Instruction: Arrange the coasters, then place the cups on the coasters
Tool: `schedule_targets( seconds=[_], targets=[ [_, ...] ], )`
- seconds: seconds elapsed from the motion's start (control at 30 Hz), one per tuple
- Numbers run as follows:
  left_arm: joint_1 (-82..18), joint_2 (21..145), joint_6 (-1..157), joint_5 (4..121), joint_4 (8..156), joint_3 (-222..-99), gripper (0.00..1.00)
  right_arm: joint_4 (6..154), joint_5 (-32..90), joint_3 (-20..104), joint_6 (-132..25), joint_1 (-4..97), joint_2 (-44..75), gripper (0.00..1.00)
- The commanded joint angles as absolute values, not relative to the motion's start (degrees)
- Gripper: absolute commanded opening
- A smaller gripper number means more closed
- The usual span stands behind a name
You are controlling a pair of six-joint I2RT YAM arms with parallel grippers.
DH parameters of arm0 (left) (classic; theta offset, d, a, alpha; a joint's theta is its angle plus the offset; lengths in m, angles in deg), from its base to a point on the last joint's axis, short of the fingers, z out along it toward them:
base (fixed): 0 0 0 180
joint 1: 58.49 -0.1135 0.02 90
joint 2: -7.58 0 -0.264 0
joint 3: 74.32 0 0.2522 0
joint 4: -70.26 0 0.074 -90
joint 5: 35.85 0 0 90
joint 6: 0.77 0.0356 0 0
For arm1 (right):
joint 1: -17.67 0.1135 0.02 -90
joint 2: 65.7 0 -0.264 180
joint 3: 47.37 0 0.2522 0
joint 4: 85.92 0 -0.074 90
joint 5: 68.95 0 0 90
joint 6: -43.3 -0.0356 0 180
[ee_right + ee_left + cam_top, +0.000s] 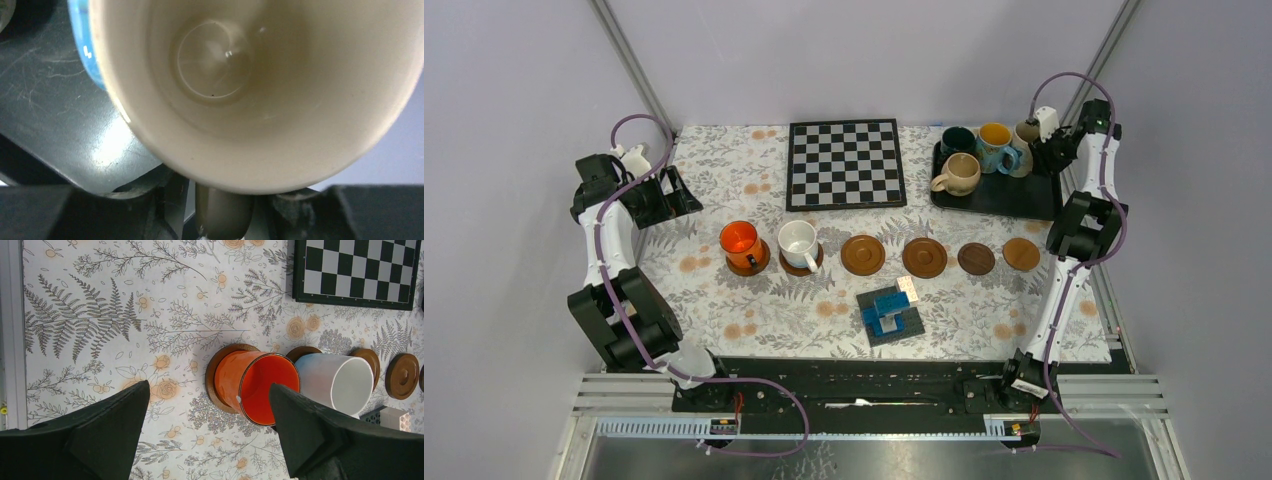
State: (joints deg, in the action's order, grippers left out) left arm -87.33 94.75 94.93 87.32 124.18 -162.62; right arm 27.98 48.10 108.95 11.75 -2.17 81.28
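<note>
Six brown coasters lie in a row across the cloth. An orange cup (741, 242) and a white cup (798, 243) stand on the two left ones; the other coasters (863, 255) (924, 257) (976, 258) (1021, 253) are bare. On the black tray (1004, 195) stand a dark green cup (957, 141), a blue cup (996, 140), a beige cup (959, 173) and a cream cup (1027, 133). My right gripper (222, 202) is down at the cream cup (250, 125); its jaws flank the handle (222, 215) closely, a thin gap showing. My left gripper (209, 386) hangs open and empty beside the orange cup (260, 385).
A chessboard (845, 163) lies at the back centre. A small dark plate with blue bricks (891, 313) sits near the front, below the bare coasters. The blue cup (82, 50) stands right beside the cream one on the tray (50, 100).
</note>
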Motion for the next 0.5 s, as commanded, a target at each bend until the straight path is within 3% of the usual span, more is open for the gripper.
schedule_targets(
  seconds=[0.0, 0.3, 0.37, 0.47],
  targets=[
    [-87.49, 95.22, 94.42, 87.96, 121.99, -165.04, 0.99, 30.68, 49.22, 111.93, 6.26, -0.84, 82.35, 0.42],
    [-87.49, 95.79, 94.41, 88.32, 121.99, -165.32, 0.99, 30.76, 50.64, 110.71, -1.28, -1.17, 79.70, 0.13],
    [-87.52, 95.91, 94.45, 88.59, 121.94, -165.30, 0.99, 31.17, 51.49, 109.92, -3.78, -1.53, 78.59, 0.02],
    [-87.47, 96.12, 94.59, 88.89, 121.96, -165.27, 0.99, 32.04, 52.40, 109.12, -7.71, -2.08, 76.88, 0.00]
  ],
)
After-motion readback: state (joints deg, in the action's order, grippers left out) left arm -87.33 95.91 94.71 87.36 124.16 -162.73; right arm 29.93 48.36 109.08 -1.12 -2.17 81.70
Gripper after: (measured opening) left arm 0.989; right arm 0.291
